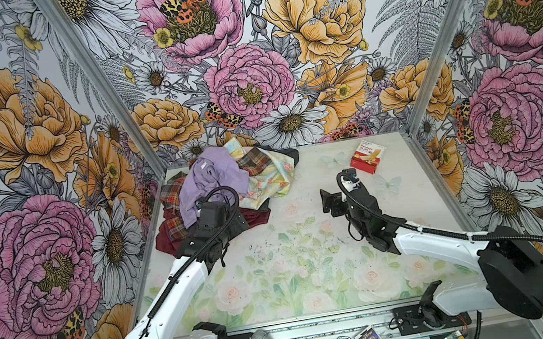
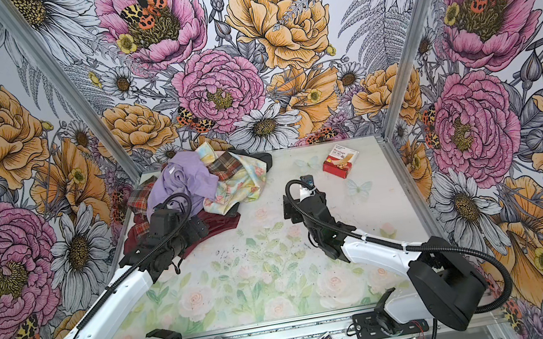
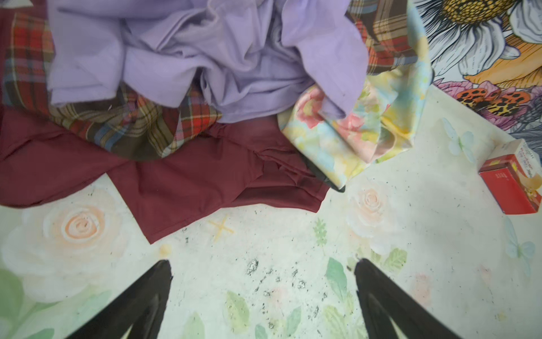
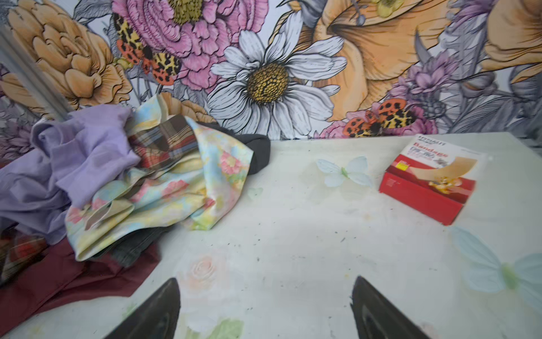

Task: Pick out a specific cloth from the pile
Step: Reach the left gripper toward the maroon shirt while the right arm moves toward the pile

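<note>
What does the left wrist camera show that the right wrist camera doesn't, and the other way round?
Only the left wrist view: the wide front edge of the maroon cloth lying flat on the table, a yellow cross mark, and the open left gripper. Only the right wrist view: a dark cloth bunched against the wall, the printed top of the red box, and the open right gripper. Both: the lavender garment, plaid cloth, pastel floral cloth, some maroon, and the box.
</note>
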You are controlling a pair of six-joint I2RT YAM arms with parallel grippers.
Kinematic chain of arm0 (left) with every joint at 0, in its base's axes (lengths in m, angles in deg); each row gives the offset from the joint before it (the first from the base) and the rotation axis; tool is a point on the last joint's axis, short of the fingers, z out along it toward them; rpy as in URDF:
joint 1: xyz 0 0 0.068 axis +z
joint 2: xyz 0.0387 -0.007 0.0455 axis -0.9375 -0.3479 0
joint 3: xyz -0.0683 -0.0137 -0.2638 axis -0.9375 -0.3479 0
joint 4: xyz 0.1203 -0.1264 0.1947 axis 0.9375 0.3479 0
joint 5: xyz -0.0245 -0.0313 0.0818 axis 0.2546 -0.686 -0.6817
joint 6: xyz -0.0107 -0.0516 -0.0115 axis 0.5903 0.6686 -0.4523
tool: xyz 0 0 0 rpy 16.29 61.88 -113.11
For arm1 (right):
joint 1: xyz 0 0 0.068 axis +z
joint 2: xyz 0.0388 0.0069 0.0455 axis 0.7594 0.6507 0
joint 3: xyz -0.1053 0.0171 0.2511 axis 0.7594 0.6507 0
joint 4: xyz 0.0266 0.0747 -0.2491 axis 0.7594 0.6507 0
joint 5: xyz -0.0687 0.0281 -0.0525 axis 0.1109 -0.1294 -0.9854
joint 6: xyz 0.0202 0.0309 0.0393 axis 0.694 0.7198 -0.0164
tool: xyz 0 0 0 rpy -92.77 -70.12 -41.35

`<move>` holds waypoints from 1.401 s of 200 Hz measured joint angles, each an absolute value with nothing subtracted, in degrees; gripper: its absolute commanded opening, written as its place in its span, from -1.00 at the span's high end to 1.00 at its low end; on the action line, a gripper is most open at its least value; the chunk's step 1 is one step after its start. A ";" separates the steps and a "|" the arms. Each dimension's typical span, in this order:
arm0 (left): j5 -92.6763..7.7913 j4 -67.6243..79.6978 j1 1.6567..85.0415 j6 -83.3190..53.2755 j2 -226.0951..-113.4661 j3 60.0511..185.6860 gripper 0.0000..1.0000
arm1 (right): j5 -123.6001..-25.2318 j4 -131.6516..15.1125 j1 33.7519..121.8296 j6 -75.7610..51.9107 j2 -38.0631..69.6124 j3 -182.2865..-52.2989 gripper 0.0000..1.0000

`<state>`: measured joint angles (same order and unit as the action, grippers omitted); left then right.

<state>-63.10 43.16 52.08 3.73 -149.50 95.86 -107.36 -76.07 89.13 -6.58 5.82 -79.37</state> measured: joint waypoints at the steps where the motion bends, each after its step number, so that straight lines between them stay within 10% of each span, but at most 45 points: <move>1: -63.10 43.21 52.08 3.81 -149.46 95.73 -0.97 | -107.34 -76.10 89.50 -6.45 6.08 -79.46 -0.84; 280: -73.97 30.94 53.72 17.95 -168.48 92.98 -0.98 | -101.48 -83.66 97.61 -6.16 15.11 -82.02 -0.90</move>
<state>-73.97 30.94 53.72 17.95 -168.48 92.98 -101.48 -83.66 97.61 -6.16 15.11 -82.02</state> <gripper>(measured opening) 0.988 0.948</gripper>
